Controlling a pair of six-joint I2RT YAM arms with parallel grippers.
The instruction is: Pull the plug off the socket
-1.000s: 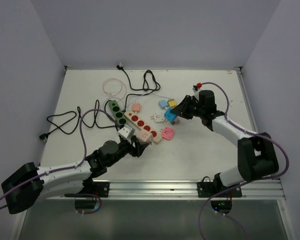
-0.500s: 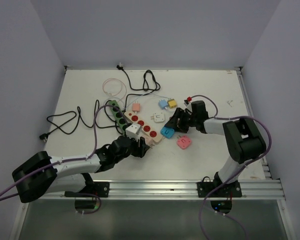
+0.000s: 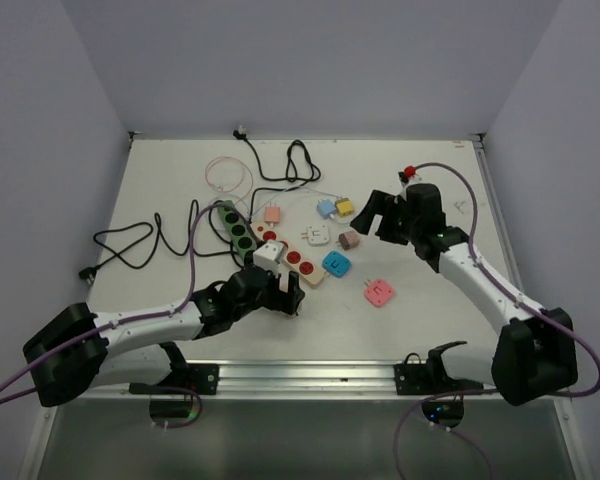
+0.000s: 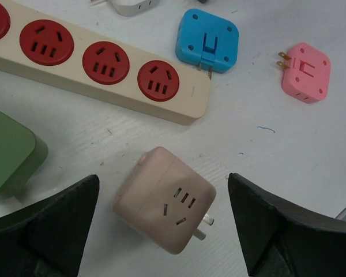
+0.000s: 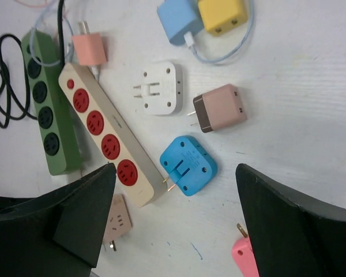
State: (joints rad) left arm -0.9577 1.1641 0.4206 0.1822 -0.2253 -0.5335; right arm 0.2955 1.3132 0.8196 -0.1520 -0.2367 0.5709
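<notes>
Plug check: found the blue plug (image 3: 336, 264) out of the cream strip (image 5: 98, 124), lying just beside its end, prongs toward it. Saw left gripper (image 4: 162, 180) spread wide around a beige cube adapter (image 4: 161, 199), not touching it. Saw right gripper (image 3: 372, 213) gaping too, raised above the clutter. Noted pink plug (image 3: 380, 291), white adapter (image 5: 160, 88), brown adapter (image 5: 220, 108) and green strip (image 5: 46, 124) close by.

A green power strip (image 5: 46, 109) lies at the left of the right wrist view, with a black cable (image 5: 61, 23) beside its upper end. A light blue charger (image 5: 179, 20) and a yellow charger (image 5: 222, 14) touch at the top. Below them, a white adapter (image 5: 161, 88) rests on the white table (image 5: 305, 86).
</notes>
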